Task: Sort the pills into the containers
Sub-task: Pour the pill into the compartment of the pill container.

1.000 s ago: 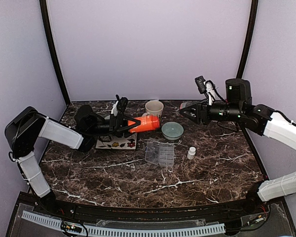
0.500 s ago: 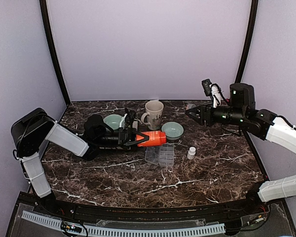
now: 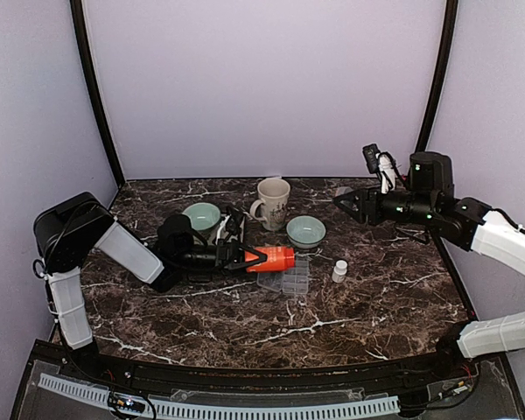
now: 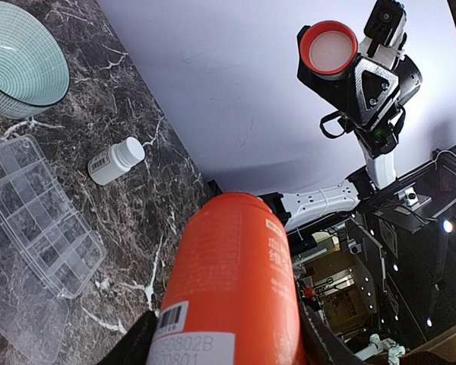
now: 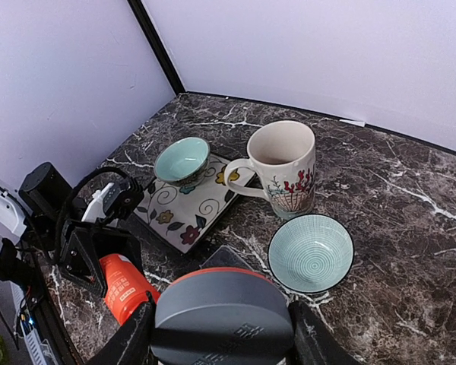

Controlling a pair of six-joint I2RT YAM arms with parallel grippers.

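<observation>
left gripper (image 3: 252, 257): closed on orange bottle (image 3: 276, 259) | bottle axis: level, free end rightward over pill box (image 3: 290, 280) edge | right gripper (image 3: 341, 199): holding grey cap (image 5: 222, 315), well apart

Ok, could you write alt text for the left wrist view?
The left gripper holds an orange plastic bottle over a dark marble table. On it lie a clear plastic pill box, a small white bottle and a pale green bowl; the right gripper holds a red-rimmed cap.
</observation>
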